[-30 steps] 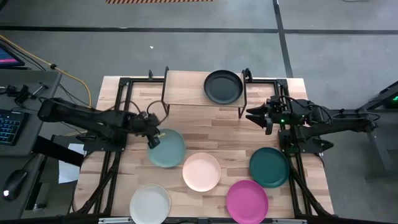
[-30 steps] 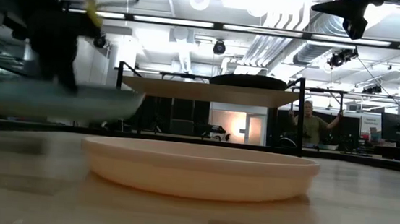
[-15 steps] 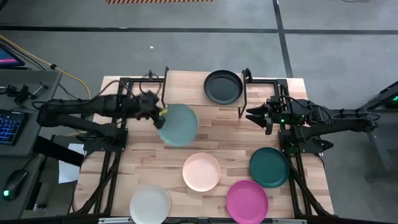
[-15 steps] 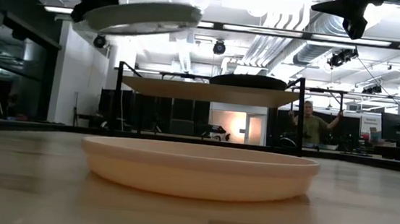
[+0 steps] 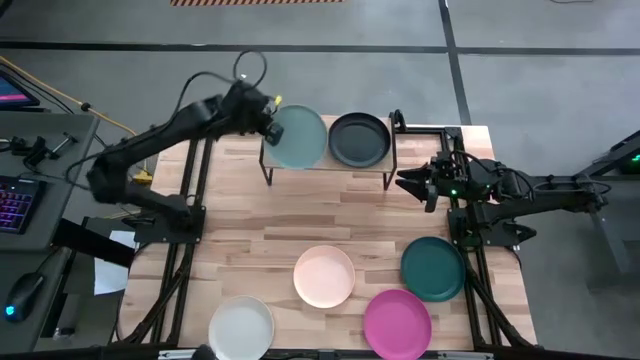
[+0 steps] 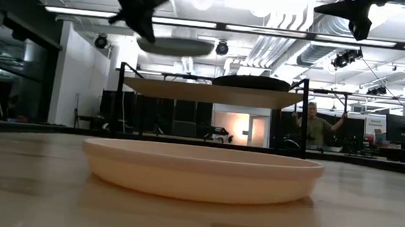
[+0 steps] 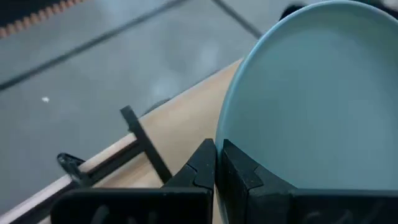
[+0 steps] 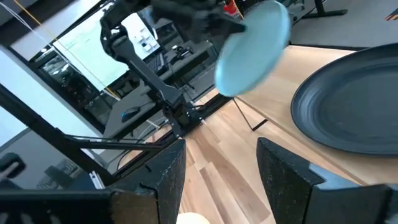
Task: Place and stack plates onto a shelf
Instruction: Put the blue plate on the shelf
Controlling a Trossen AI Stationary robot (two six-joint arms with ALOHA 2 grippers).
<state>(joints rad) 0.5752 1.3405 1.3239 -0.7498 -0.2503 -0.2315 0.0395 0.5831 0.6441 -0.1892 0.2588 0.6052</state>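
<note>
My left gripper [image 5: 268, 110] is shut on the light teal plate [image 5: 300, 136] and holds it in the air over the left half of the shelf [image 5: 328, 166]. In the low view this plate [image 6: 175, 46] hangs above the shelf top [image 6: 190, 90]. A black plate [image 5: 359, 139] rests on the right half of the shelf. My right gripper [image 5: 405, 184] waits open, raised, just right of the shelf. The peach-pink [image 5: 324, 276], white [image 5: 241, 326], magenta [image 5: 397, 322] and dark teal [image 5: 433, 268] plates lie on the table. My left gripper pinches the light teal plate's rim [image 7: 225, 138] at its left edge, one finger on the inner side and one on the outer. The fingers [image 7: 202, 168] come from the table's left, slanting down. The plate is lifted clear of the shelf, roughly level.
Black frame rails [image 5: 190, 200] run along both sides of the table. The four loose plates fill the near half of the table. People stand in the room beyond the far edge [image 6: 312, 123].
My left gripper has stayed shut on the light teal plate. It has lifted the plate off the table and swung it up, toward the far edge and to the right. The plate is now over the shelf's left half. My right arm has kept still.
</note>
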